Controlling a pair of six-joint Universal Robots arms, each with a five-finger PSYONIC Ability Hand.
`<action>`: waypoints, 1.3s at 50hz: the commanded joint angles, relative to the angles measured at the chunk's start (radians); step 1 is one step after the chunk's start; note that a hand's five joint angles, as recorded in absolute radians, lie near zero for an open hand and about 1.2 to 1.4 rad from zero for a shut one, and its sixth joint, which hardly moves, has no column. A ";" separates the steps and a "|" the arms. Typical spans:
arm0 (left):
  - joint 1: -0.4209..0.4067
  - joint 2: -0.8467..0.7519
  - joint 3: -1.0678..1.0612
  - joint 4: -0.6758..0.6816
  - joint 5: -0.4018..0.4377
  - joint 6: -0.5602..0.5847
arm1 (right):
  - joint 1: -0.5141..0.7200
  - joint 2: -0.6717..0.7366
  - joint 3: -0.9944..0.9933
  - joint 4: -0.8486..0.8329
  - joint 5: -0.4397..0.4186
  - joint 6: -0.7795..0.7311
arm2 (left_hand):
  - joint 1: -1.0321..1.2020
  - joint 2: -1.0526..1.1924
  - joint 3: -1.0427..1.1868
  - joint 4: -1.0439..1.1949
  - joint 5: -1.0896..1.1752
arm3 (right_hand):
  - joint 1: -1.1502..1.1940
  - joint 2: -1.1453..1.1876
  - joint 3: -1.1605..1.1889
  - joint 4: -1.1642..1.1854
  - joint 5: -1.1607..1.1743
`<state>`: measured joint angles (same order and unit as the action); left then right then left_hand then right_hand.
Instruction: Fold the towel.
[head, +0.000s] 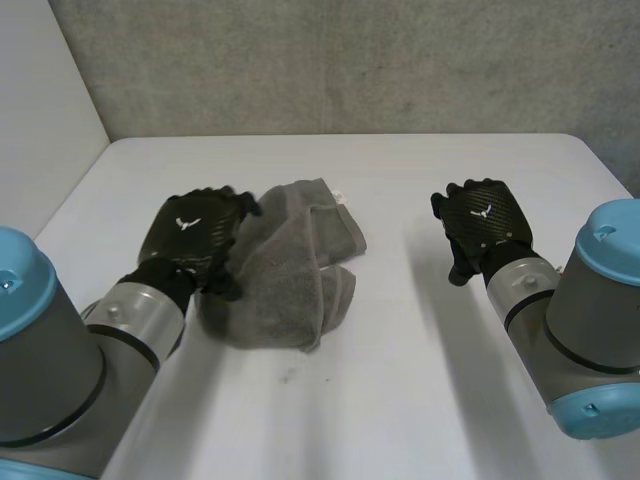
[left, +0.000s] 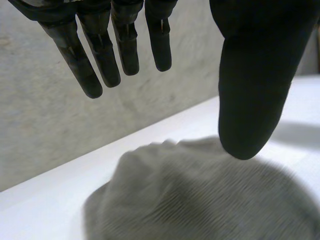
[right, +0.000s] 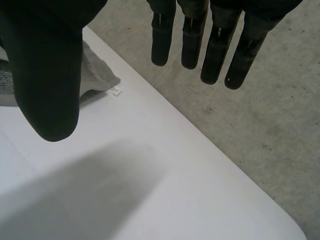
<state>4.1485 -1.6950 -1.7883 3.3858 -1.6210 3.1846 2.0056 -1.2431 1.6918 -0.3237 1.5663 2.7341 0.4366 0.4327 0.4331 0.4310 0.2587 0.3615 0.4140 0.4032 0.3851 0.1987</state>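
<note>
Left hand (head: 190, 235) sits over the left edge of the towel (head: 295, 270), fingers straight, thumb apart, gripping nothing. Towel is grey, bunched in a heap left of centre on the white table (head: 400, 400). Right hand (head: 482, 222) is over bare table, fingers straight and relaxed, well apart from the towel.

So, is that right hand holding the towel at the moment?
No, the right hand is over bare table, its fingers straight, apart from the towel.
</note>
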 joint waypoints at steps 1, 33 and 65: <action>-0.129 -0.164 0.131 -0.043 -0.026 -0.201 | 0.009 0.007 0.012 0.000 0.000 -0.001 | 0.082 0.086 0.086 0.088 0.086 | 0.023 -0.030 -0.019 -0.001 0.011; -0.149 -0.356 0.224 0.043 -0.206 -0.149 | -0.002 0.025 -0.009 0.006 -0.020 -0.002 | 0.960 0.964 0.963 0.965 0.963 | -0.187 -0.239 -0.229 -0.211 -0.199; -0.128 0.193 -0.138 -0.099 0.013 0.092 | 0.159 0.407 -0.509 0.262 -0.445 0.124 | 0.960 0.964 0.963 0.965 0.963 | -0.187 -0.239 -0.229 -0.211 -0.199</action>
<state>4.0210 -1.5075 -1.9177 3.2983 -1.6067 3.2794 2.1038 -0.8978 1.1751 -0.0267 1.1078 2.8639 1.1508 1.2086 1.2047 1.2169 0.9994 0.2038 0.2187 0.2083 0.2303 0.0523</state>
